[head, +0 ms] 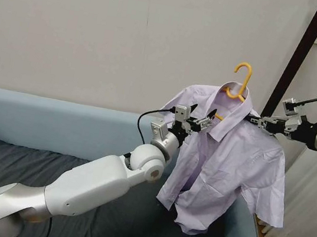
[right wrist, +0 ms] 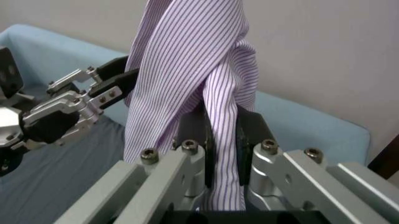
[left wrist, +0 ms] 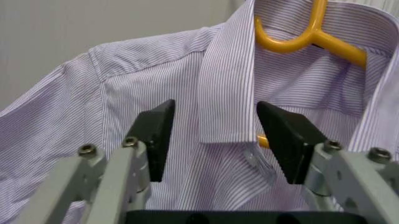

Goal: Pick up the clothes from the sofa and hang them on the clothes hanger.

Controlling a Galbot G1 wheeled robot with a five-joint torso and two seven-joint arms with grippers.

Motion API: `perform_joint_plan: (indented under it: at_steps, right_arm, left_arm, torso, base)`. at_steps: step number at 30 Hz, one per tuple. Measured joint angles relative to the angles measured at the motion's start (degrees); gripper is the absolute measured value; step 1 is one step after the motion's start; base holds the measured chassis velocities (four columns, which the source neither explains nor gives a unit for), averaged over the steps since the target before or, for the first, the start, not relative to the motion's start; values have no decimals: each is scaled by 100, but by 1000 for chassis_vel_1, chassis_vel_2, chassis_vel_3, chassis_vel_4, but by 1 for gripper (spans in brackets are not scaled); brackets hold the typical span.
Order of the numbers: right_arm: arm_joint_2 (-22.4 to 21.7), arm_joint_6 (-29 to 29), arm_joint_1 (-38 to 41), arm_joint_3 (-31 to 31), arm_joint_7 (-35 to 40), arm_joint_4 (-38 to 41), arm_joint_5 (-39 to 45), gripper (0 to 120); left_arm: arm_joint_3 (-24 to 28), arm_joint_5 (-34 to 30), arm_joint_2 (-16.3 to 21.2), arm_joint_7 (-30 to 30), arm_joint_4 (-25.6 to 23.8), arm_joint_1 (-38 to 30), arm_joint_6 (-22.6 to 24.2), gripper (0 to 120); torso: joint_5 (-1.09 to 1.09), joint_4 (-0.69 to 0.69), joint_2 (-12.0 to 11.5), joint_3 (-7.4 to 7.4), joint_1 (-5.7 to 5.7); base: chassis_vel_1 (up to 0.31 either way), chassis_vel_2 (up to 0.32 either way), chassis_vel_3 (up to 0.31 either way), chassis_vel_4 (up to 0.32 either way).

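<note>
Head view: striped shirt (head: 224,158) hung on yellow hanger (head: 239,83), held up in the air over the right end of the sofa (head: 38,121), hook free and pointing up. Left gripper (head: 197,119) sat at the collar front, jaws apart. Right gripper (head: 260,122) was on the shirt's far shoulder.

Left wrist view: both black fingers (left wrist: 156,135) were spread, collar tip between them, no contact visible. Hanger arm ran under the collar.

Right wrist view: right gripper (right wrist: 221,135) was clamped on a bunched fold of shirt fabric, pads pressed tight together on it. Left gripper was visible farther off, beside the cloth.
</note>
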Motion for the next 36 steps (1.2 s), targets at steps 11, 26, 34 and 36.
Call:
perform_joint_plan:
  at_steps: [11,26,34,36]
  right_arm:
    - [61,2,27,-16,137,-53,148,8]
    - [111,9,104,-17,232,-112,268,8]
    - [162,12,107,-3,308,-107,392,8]
    - [194,13,128,4,360,-115,461,8]
  left_arm:
    - [82,9,-40,68,74,-38,33,12]
    - [182,-1,9,-123,-386,-85,72,0]
    - [88,-305,-36,-495,-578,-151,273,0]
    - [116,-171,37,-702,-633,-160,499,4]
  torso:
    - [1,0,0,0,0]
    - [-1,0,0,0,0]
    - [0,-1,0,0,0]
    - [0,-2,0,0,0]
  base:
    - [0,0,0,0]
    - [0,0,0,0]
    - [0,0,0,0]
    - [0,0,0,0]
